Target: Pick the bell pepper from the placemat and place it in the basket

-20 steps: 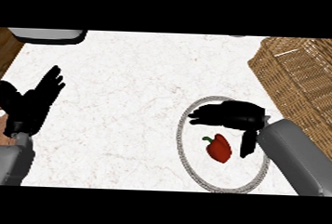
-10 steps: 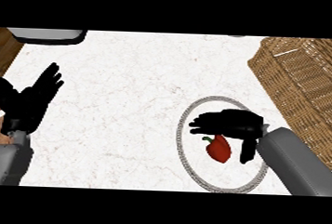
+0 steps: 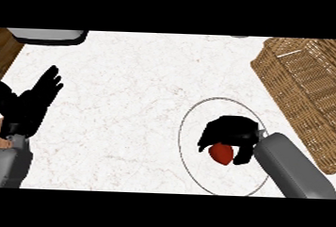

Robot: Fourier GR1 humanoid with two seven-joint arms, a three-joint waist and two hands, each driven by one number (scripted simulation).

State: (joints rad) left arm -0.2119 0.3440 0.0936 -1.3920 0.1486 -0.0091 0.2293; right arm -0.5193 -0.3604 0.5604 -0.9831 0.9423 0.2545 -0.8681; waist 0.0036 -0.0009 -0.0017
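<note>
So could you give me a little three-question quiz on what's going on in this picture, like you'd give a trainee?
1. True or false: the red bell pepper lies in the wicker basket.
2. Which robot hand is curled over the pepper? A) left B) right
3. Fill in: the left robot hand rests open with fingers pointing ____.

Key:
1. False; it is on the round placemat.
2. B; the right robot hand covers its top.
3. Up.

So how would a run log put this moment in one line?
right hand: curled over pepper on placemat | left hand: open, resting at left | basket: no pepper seen inside
</note>
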